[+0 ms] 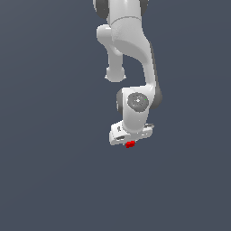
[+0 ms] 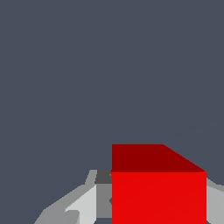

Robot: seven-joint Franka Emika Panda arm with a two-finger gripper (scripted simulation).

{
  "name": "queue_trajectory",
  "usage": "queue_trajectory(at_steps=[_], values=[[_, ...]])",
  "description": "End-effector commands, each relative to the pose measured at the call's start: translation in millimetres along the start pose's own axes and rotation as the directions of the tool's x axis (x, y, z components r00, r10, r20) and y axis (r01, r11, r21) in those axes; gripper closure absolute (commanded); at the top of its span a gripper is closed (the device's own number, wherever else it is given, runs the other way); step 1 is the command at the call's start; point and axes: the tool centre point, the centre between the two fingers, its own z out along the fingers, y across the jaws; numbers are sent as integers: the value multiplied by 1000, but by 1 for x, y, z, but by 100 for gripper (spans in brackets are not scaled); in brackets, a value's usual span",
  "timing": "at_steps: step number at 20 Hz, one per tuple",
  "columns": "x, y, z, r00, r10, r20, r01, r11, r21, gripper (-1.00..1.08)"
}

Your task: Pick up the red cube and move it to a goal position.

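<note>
The red cube is a tiny bright red block just under the white hand of the arm in the exterior view. My gripper points down, and the cube sits between its fingertips. In the wrist view the cube fills the space between the two grey fingers, which press against its sides. The gripper is shut on the cube. The fingertips are mostly hidden behind the cube and the hand.
The ground is a plain dark grey-blue surface all around. The white arm rises from the gripper towards the top of the exterior view. No goal marker or other object shows.
</note>
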Motion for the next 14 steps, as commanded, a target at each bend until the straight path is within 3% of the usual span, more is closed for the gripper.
queue_trajectory(at_steps=[1,14], values=[[-8,5,-16,1000,0,-2,0,1000,0,108],[-67,35,-127,1000,0,-2,0,1000,0,108]])
